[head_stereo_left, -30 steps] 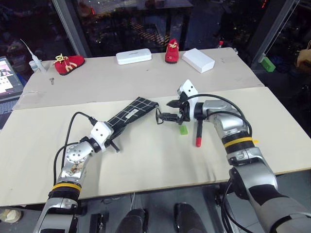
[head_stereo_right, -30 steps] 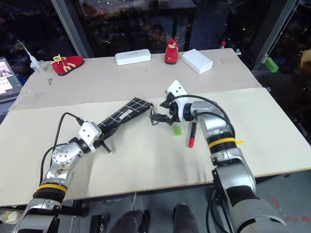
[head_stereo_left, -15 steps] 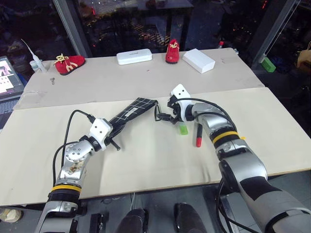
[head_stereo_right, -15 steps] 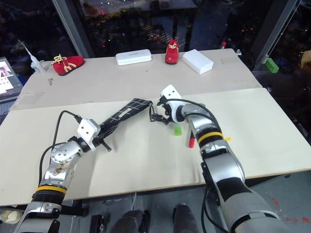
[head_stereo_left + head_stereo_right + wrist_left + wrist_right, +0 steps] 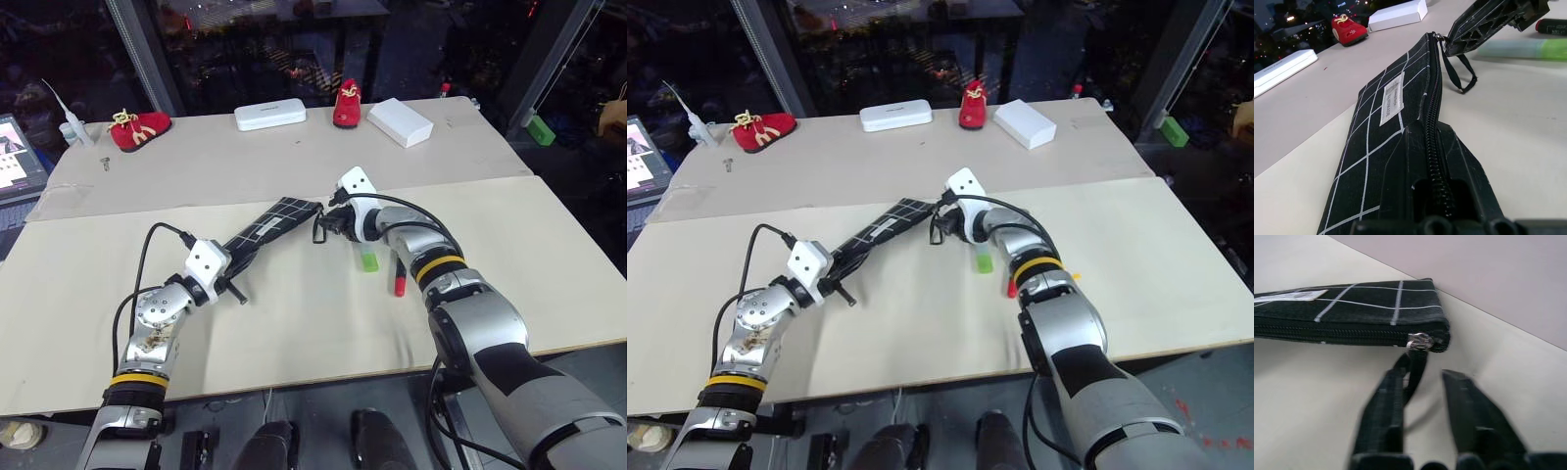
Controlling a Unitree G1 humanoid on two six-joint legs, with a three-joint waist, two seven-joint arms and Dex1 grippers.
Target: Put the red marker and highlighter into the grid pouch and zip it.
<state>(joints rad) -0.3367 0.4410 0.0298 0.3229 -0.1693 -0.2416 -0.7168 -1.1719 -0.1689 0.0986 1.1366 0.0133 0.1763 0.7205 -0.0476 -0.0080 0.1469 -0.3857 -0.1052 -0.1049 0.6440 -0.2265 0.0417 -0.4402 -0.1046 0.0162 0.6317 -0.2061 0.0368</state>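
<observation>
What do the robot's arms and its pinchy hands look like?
Both arms are shiny silver metal with a yellow band near the forearm and black cables looping along them. Each wrist carries a small white box. The left gripper and the right gripper each have two black fingers, like long flat plastic tongs.

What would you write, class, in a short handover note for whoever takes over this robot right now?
Left tool: shut on the near end of the pouch.
Right tool: at the zipper pull on the pouch's far end.
Marker and highlighter: lying on the table beside the right arm, outside the pouch.
Done: pouch held; its zipper looks closed.
Left: open the zipper, put both pens in, zip it shut.
</observation>
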